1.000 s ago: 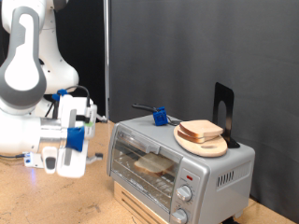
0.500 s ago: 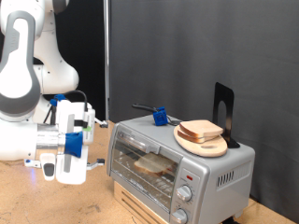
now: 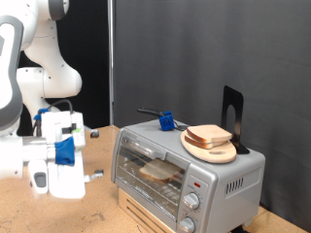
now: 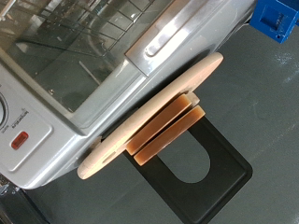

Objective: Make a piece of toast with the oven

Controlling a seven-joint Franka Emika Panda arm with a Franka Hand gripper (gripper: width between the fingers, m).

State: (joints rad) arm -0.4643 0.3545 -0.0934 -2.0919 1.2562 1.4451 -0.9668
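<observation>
Oven (image 3: 185, 167) sits on the wooden desk (image 3: 97, 209) toward the exterior view's right, door shut, a slice of toast (image 3: 159, 172) visible through the glass on the wire rack inside. Knobs (image 3: 191, 202) run down the front at the exterior view's right. On the oven's top, near its right edge in the exterior view, a round wooden plate (image 3: 216, 152) carries more bread slices (image 3: 208, 136), stacked flat; in the wrist view the plate (image 4: 140, 126) overhangs the oven (image 4: 84, 65) top edge with the slices (image 4: 168, 131) on it. Behind the plate a black stand (image 3: 231, 116) rises upright; its flat panel with a cutout shows in the wrist view (image 4: 201, 168). A blue clip-like object (image 3: 167, 121) rests at the back of the oven top, with a dark rod beside it. Gripper (image 3: 92, 177) hangs off the oven's left side in the exterior view, well apart from the door, nothing seen between its fingers; they are wide apart.
</observation>
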